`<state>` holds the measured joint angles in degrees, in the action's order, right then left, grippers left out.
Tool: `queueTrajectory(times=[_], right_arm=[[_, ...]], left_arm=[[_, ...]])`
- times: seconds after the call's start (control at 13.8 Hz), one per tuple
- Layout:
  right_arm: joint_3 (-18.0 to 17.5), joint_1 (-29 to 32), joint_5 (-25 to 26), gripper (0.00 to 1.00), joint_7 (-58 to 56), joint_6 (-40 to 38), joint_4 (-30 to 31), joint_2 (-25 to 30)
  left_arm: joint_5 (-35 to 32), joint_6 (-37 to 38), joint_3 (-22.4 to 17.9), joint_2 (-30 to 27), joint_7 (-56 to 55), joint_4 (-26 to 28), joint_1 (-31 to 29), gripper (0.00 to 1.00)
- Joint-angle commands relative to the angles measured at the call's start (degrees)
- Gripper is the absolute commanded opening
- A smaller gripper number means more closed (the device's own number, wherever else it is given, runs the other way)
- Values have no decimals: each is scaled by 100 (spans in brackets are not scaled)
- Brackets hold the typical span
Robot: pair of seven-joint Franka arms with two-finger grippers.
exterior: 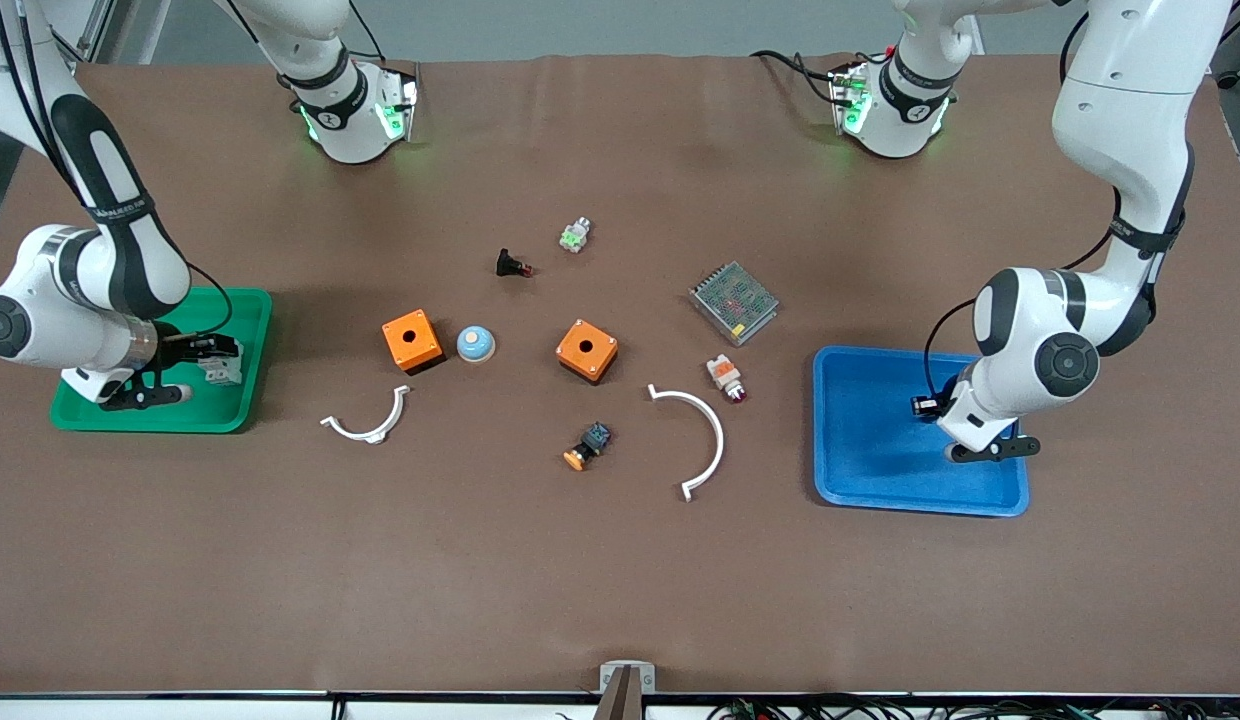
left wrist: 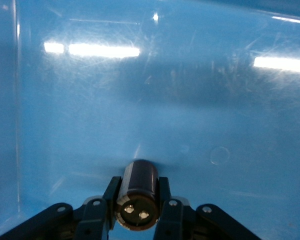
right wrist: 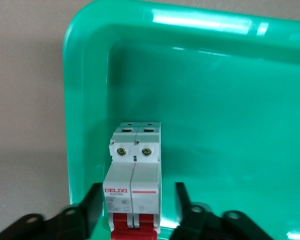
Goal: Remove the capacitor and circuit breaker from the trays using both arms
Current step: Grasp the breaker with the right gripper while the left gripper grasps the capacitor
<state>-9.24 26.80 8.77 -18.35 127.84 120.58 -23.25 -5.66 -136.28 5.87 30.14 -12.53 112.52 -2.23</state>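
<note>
The brown table [exterior: 620,560] carried two trays: a blue tray [exterior: 870,470] toward the left arm's end and a green tray [exterior: 235,400] toward the right arm's end.

L gripper [exterior: 925,406] was low over the blue tray, fingers [left wrist: 167,207] closed on the capacitor [left wrist: 137,195], a black cylinder w/ two pale terminals on its end; it sat just above or on the tray floor, can't tell which.

R gripper [exterior: 215,352] was over the green tray, fingers [right wrist: 92,210] spread wider than the breaker [right wrist: 135,175] w/ a gap on each side, gripping nothing. The breaker, white-grey w/ a red section at one end, lay on the green tray's floor between those fingers, near a tray corner.

Mid-table, apart from both trays: a metal mesh box [exterior: 734,302], two orange boxes [exterior: 412,340] [exterior: 587,350], two white curved strips [exterior: 702,435] [exterior: 368,425], a blue dome [exterior: 475,344], a white-orange indicator [exterior: 725,376], a black-blue switch [exterior: 588,445], a black button [exterior: 512,265], and a small green-white part [exterior: 575,236].
</note>
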Motion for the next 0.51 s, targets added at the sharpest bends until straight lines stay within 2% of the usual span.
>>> queueTrajectory(times=[0.0,0.07,0.15,0.29,0.44], right_arm=[[-78,63,142,8,-11,40,142,128],[-78,28,151,2,-11,31,107,137],[-95,1,151,0,-11,22,46,189],[-157,-183,151,0,-2,-4,-104,416],[-166,-621,38,0,121,-4,-349,593]], left_arm=[[21,284,273,-464,-170,16,3,0],[21,608,466,-657,-415,-20,12,0],[21,846,729,-824,-730,-29,12,0],[21,1006,1309,-966,-1511,-55,12,0],[12,998,1819,-879,-2346,-212,65,0]])
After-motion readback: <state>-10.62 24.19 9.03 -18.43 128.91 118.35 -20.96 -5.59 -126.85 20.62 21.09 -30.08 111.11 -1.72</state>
